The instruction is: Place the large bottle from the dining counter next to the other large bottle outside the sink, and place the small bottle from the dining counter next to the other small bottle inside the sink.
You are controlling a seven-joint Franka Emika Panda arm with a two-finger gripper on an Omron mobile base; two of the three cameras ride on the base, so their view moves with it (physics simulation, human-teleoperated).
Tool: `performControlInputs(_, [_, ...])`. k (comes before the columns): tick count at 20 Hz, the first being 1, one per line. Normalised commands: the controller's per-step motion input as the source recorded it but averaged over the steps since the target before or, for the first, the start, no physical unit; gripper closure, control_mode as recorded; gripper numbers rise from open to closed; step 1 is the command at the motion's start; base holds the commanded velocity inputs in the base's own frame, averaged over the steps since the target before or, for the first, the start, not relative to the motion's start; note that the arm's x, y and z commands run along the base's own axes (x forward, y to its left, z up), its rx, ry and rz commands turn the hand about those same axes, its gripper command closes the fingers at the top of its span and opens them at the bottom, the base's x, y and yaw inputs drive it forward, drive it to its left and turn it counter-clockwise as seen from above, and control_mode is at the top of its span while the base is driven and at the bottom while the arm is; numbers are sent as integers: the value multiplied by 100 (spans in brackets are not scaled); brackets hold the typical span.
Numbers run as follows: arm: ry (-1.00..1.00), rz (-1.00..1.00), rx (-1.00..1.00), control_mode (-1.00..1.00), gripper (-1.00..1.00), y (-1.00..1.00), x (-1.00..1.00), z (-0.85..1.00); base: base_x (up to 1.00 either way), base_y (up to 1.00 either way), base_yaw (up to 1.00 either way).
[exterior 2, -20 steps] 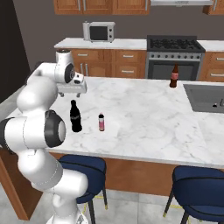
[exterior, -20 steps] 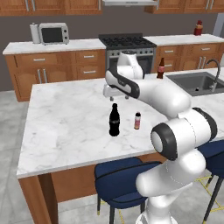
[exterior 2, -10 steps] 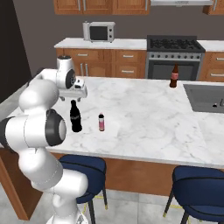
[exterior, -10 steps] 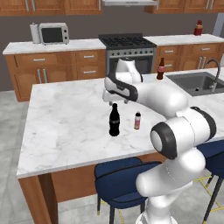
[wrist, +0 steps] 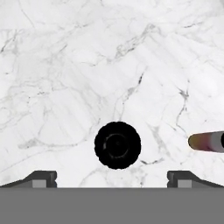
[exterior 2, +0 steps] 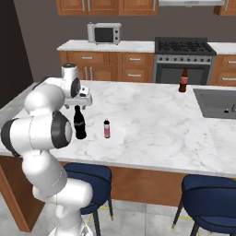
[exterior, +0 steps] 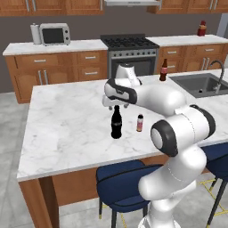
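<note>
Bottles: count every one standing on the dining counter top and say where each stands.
3. The large bottle stands under the gripper; the small bottle beside it; the other large bottle by the sink. None seems hidden.

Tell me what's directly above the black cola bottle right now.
The open gripper hangs right over the large bottle, jaws apart on either side of its cap without touching it. From the base views the hand leaves the cap's top in view. The small bottle stands beside it, uncovered.

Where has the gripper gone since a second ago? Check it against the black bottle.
Yes. The gripper has come down toward the black bottle, now hanging open right over its cap.
</note>
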Motion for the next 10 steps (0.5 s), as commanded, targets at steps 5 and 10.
performControlInputs(5, [2,0,0,-100,-100,0,15,-7,0,0,0])
performControlInputs(10, [0,0,0,-100,-100,0,1,-12,0,0,0])
